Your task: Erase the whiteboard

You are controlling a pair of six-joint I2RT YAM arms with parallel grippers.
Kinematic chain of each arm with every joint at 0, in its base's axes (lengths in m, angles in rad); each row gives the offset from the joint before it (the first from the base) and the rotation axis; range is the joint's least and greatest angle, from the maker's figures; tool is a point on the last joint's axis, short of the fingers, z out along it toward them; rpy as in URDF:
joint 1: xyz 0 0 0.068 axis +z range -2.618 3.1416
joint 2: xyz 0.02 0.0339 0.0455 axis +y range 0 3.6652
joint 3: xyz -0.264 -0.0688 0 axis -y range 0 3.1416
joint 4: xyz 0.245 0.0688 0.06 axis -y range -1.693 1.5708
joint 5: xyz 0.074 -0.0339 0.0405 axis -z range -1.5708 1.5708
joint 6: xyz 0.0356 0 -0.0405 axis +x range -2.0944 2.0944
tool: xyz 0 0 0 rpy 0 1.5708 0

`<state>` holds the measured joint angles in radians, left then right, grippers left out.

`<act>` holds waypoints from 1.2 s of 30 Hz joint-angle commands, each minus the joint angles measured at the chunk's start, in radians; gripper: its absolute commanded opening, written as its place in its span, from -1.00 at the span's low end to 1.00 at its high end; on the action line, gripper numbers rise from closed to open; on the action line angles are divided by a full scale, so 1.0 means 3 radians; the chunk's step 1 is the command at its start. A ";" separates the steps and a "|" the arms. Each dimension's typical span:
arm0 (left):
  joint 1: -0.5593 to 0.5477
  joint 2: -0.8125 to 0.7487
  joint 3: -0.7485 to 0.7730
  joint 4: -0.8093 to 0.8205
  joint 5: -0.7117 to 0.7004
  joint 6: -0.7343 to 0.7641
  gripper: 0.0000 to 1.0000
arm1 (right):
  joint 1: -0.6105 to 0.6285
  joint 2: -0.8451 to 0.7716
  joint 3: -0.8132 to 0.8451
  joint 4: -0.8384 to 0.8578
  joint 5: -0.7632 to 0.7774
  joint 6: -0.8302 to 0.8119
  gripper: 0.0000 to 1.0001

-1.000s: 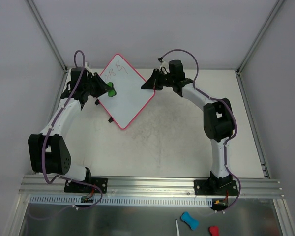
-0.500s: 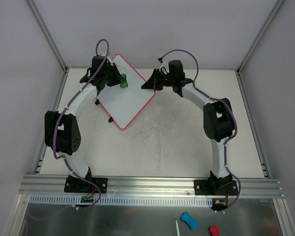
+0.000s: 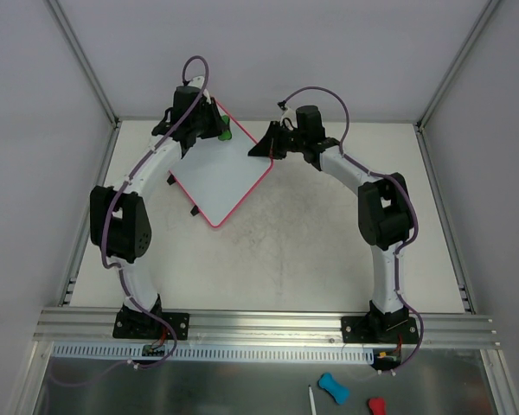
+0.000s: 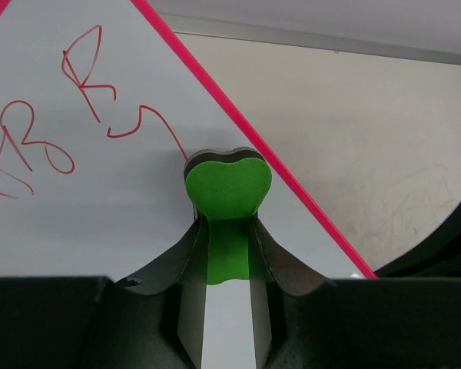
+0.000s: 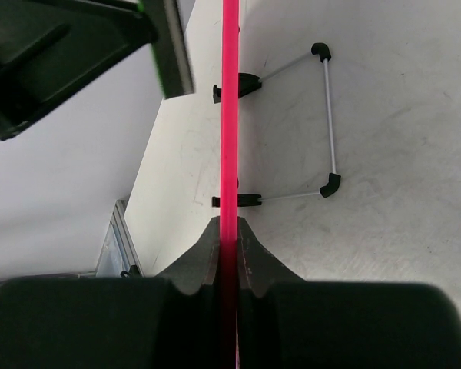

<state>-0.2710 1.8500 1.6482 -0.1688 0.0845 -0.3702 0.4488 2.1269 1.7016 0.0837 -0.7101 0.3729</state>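
The whiteboard (image 3: 222,175) stands propped up and turned like a diamond, its pink rim (image 4: 238,123) all round. Red scribbled lines (image 4: 84,77) mark its upper part in the left wrist view. My left gripper (image 3: 214,130) is at the board's upper right edge, shut on a green eraser (image 4: 228,184) whose head sits just right of the scribbles, close to the rim. My right gripper (image 3: 261,148) is shut on the board's right corner. In the right wrist view the rim (image 5: 230,115) runs edge-on between those fingers (image 5: 203,254).
A wire stand (image 5: 327,115) with black feet props the board from behind. Below the arm bases lie a blue piece (image 3: 333,387), a red piece (image 3: 376,405) and a white pen (image 3: 312,400). Metal frame posts (image 3: 82,60) flank the table.
My left arm has swung the green eraser from the board's left side up and right to its upper right edge. The right arm and the board have stayed put.
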 commanded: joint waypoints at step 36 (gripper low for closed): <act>0.0699 0.1222 0.0795 0.0046 0.0434 -0.0643 -1.00 | 0.0053 -0.0156 0.0075 0.0033 -0.0036 -0.0123 -1.00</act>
<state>-0.0509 2.1548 1.8553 -0.0959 0.1867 -0.5686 0.4488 2.1269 1.7016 0.0715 -0.6952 0.3935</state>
